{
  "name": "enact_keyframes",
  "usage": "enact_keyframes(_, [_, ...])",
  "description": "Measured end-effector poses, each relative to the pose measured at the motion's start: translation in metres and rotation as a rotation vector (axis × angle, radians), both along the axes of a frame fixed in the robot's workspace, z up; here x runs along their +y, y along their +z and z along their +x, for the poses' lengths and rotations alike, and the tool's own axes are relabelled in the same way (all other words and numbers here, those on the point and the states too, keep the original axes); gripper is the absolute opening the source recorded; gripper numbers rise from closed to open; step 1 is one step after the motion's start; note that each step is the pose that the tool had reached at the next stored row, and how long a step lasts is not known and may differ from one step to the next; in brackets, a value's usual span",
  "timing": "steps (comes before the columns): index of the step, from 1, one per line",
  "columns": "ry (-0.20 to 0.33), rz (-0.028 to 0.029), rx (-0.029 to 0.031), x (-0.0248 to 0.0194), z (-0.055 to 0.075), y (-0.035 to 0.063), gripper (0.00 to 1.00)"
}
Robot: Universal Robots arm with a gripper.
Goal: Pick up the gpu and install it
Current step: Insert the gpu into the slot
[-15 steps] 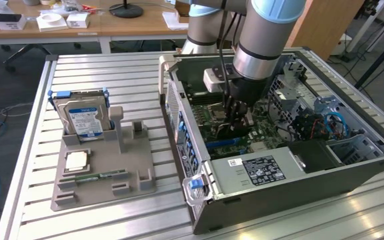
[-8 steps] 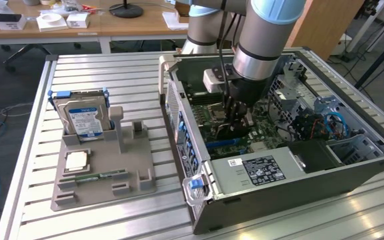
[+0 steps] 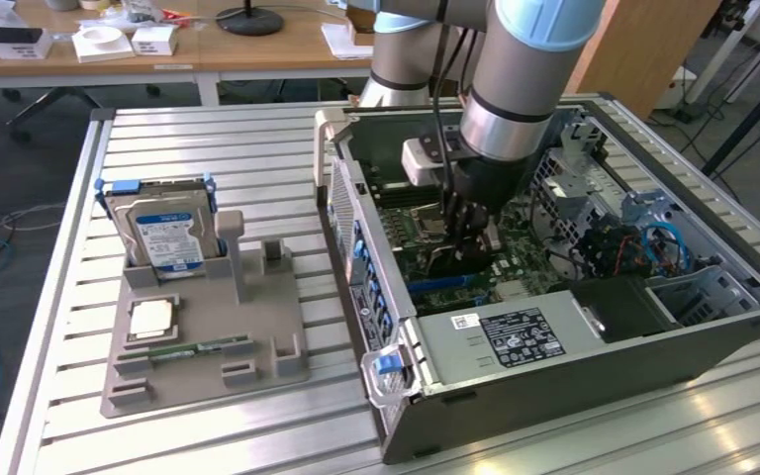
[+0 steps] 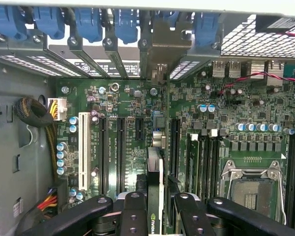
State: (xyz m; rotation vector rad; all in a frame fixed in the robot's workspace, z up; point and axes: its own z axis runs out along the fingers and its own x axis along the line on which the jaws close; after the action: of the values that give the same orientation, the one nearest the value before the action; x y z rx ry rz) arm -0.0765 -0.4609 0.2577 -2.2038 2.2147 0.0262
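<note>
Closest in the wrist view, the gripper [image 4: 157, 216] has its black fingers [image 4: 132, 216] drawn in to a narrow gap. They are clamped on both faces of the gpu [image 4: 155, 172], which stands on edge between them. The card runs away over the motherboard [image 4: 123, 98], in line with the long expansion slots. Its far end points at the row of blue-clipped rear openings [image 4: 128, 24]. Whether its lower edge sits in a slot I cannot tell. The bare processor socket [image 4: 253, 189] lies beside it, apart.

In the exterior view the gripper [image 3: 466, 242] and the gpu [image 3: 453, 262] are deep inside the open computer case [image 3: 353, 228]. The case lies toward the worktop's [image 3: 182, 129] edge on the exterior view's right. Toward the opposite edge a grey holder [image 3: 195, 371] carries a memory stick [image 3: 195, 348]. Beyond the stick, the holder also carries an upright hard drive [image 3: 169, 237].
</note>
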Motion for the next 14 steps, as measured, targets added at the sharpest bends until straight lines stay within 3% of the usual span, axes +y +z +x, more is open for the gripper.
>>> enact_keyframes(8, [0.000,-0.0004,0.0002,-0.0001,0.0000,-0.0018,0.26])
enact_keyframes(9, [0.006,-0.0002,-0.0202,0.0000,-0.0007,-0.0030,0.26])
enact_keyframes(14, [0.006,-0.0003,-0.0203,0.0000,-0.0009,-0.0030,0.26])
